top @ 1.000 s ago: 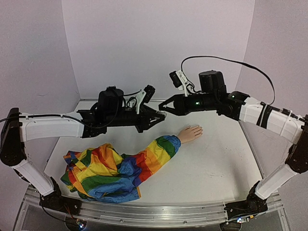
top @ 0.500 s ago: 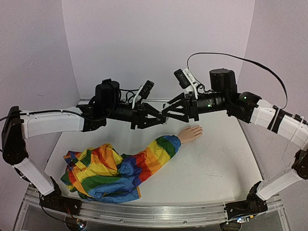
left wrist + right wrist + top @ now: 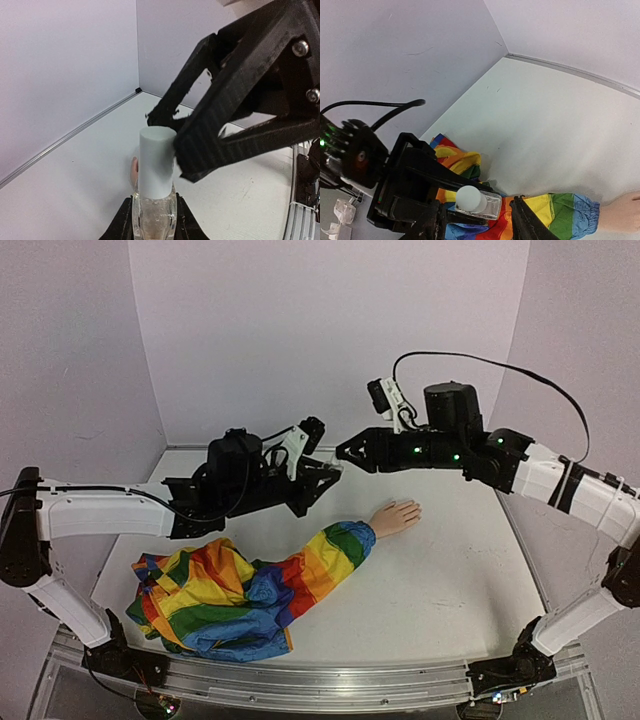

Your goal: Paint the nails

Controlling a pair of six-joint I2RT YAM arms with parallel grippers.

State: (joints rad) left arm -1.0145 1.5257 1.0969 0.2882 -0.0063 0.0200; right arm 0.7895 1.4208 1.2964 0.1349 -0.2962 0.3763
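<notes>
The left gripper (image 3: 154, 226) clamps a small clear glass bottle (image 3: 154, 212) of colourless liquid with a pale grey cylindrical cap (image 3: 156, 160). The right gripper (image 3: 476, 210) has its jaws parted either side of that cap. The peach mannequin hand (image 3: 397, 516) lies right of centre on the white table (image 3: 450, 580), its nails (image 3: 412, 508) too small to make out.

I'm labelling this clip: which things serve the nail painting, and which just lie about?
For the job: mannequin hand, nails too small to see; clear white-capped bottle in the left gripper; open right gripper at its cap.
Just lying about: bunched rainbow sleeve.
</notes>
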